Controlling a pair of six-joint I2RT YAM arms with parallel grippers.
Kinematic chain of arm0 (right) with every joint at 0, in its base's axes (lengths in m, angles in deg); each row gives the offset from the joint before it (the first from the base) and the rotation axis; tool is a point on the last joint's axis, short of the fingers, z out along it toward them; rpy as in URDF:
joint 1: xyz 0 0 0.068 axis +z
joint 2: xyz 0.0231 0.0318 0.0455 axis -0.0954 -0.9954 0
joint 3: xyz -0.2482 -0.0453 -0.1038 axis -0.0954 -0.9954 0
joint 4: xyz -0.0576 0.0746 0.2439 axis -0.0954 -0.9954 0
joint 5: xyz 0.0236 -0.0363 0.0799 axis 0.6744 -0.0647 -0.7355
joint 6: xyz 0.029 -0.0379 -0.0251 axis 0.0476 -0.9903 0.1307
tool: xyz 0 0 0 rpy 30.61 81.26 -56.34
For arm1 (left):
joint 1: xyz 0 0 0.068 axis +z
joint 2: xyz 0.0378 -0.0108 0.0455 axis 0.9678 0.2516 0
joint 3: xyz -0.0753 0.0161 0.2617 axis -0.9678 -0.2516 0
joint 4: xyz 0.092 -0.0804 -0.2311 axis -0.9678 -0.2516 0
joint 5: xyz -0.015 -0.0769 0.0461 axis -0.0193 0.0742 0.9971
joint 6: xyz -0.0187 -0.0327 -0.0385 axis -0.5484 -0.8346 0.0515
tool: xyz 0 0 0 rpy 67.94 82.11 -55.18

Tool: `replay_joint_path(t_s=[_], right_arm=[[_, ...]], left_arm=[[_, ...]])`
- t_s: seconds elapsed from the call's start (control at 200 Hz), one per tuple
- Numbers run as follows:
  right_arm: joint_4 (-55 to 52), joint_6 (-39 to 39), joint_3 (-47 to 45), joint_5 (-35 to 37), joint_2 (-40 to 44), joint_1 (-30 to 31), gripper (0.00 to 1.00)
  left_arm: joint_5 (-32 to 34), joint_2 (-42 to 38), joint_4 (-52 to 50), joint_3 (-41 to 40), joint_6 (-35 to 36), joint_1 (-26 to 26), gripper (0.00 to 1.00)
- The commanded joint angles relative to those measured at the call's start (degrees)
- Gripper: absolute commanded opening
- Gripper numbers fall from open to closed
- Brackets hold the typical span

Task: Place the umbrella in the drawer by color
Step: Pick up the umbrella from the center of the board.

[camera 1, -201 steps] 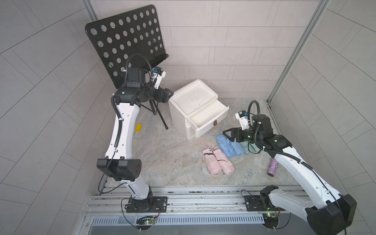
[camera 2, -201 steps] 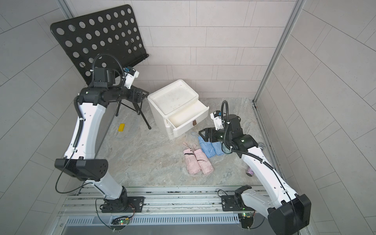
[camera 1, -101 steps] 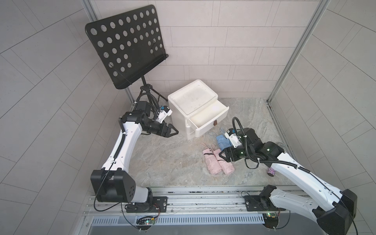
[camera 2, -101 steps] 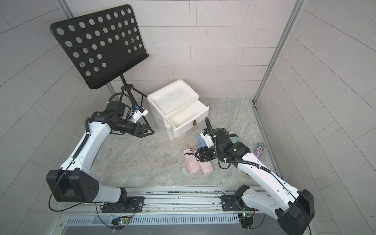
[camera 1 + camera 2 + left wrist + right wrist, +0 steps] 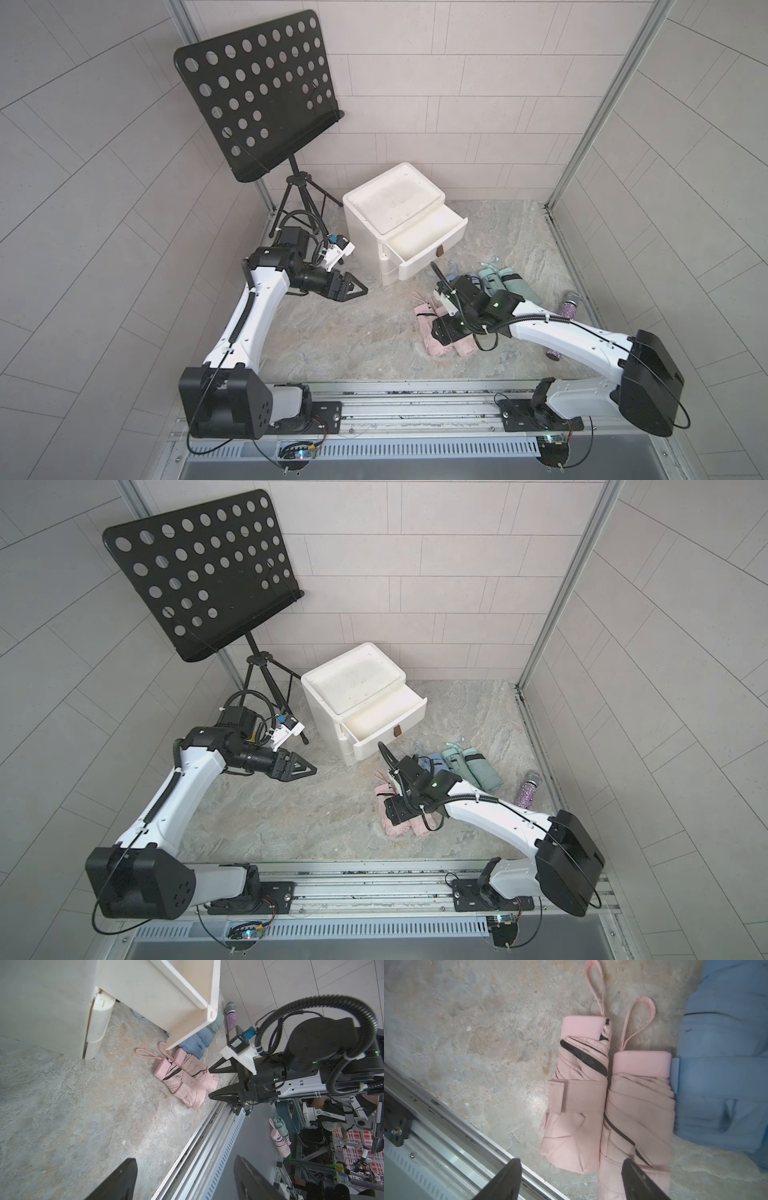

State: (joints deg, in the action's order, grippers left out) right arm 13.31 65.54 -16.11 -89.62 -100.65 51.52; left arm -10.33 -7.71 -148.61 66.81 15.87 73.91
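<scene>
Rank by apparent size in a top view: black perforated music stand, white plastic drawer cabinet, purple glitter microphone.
1. Black perforated music stand, raised nearer the camera.
2. White plastic drawer cabinet.
3. Purple glitter microphone.

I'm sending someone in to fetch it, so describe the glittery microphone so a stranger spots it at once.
Start at the white drawer unit by the back wall, then scan the floor toward the robot's right. Just past the green umbrellas is the microphone: the only hard, purple-glitter thing, with a silver mesh head.
</scene>
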Motion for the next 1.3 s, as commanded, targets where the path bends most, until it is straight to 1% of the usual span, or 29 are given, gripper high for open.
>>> replay_joint_path(t_s=[0.0,0.14,0.46,0.796,1.076,1.121,1.181,1.291], right_arm=[[1.56,1.27,2.11,3.47,-2.77,1.36,0.79],[2.75,1.87,3.53,5.02,-6.48,2.2,0.79],[3.55,3.0,3.58,8.85,-11.4,3.13,0.79],[6.6,4.13,2.44,8.5,-16.39,5.2,0.78],[7.56,4.62,1.82,9.57,-19.96,6.51,0.78],[7.9,4.75,1.65,9.62,-20.23,6.67,0.76],[8.12,4.79,1.41,9.63,-20.33,6.78,0.7],[8.43,4.79,1.04,9.42,-19.1,7.09,0.51]], left_arm=[[-1.43,-0.42,-1.87,-1.58,2.66,-0.24,0.8],[-1.24,-0.51,-1.89,-1.55,2.89,-0.24,0.8],[-0.49,-1.04,-1.35,-1.99,2.95,-0.24,0.8],[-0.49,-0.78,-1.08,-2.12,2.83,-0.19,0.8],[-0.58,-0.78,-0.81,-2.33,2.67,-0.24,0.8],[-0.58,-0.89,-0.81,-2.32,2.64,-0.24,0.8],[-0.71,-0.85,-0.72,-2.43,2.56,-0.24,0.8],[-0.74,-0.95,-0.72,-2.35,2.49,-0.27,0.8]])
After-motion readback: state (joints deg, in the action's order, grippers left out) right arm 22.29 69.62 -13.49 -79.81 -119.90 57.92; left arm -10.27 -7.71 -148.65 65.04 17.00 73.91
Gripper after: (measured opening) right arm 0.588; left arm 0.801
